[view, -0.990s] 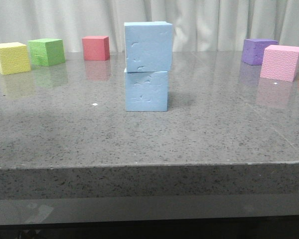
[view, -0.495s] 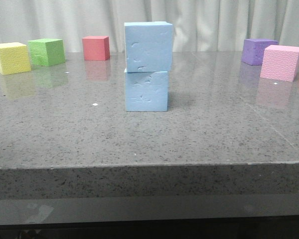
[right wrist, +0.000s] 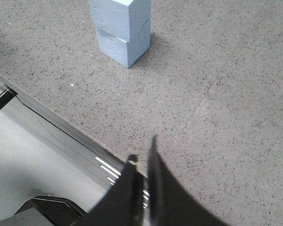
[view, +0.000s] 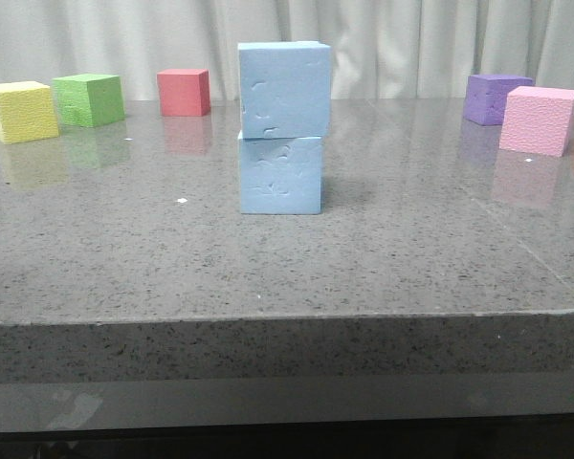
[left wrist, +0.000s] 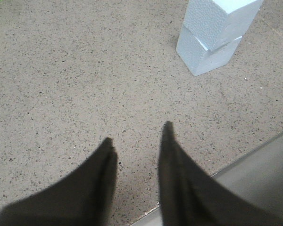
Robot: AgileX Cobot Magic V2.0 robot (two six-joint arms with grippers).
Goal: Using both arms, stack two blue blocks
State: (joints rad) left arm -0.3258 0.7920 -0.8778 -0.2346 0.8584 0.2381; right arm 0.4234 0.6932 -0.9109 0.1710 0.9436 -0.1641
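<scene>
— Two blue blocks, one on the other, mid-table: the upper blue block [view: 284, 90] sits on the lower blue block [view: 280, 175], turned a touch so its edges overhang a little. Nothing of mine touches either one.

— Where are your grippers?

— Neither shows in the front view. From my left wrist, the left gripper [left wrist: 137, 136] hangs over bare speckled table [left wrist: 75, 84] near its front edge, fingers apart with a clear gap of stone between the tips, nothing in it. The stack [left wrist: 212, 35] stands well away from those tips.

— And the right?

— My right gripper [right wrist: 142, 153] hangs over the table's front edge, fingers drawn together, tips all but meeting, only a thin sliver between them. Empty too. The stack [right wrist: 121, 30] stands well off from it, casting a soft shadow on the stone.

— What else is on the table?

— Along the far side on the left, a yellow cube [view: 20, 111], a green cube [view: 89, 99] just beside it, then a red cube [view: 184, 92]. On the far right, a purple cube [view: 496, 98] with a pink cube [view: 540, 120] in front of it, overlapping it in the front view. All of them stand well apart from the blue pair, with pale curtains [view: 392, 43] behind.
</scene>
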